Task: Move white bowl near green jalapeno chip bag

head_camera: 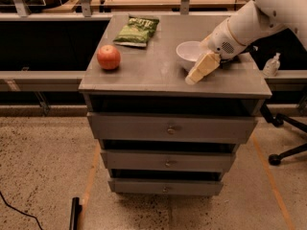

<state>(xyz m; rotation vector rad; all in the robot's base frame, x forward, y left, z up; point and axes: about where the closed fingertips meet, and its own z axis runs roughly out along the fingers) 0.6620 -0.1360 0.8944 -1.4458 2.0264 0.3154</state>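
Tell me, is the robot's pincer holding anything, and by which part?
It cannot be told. The pincer sits against the near right side of the white bowl, but whether it grips the rim does not show.
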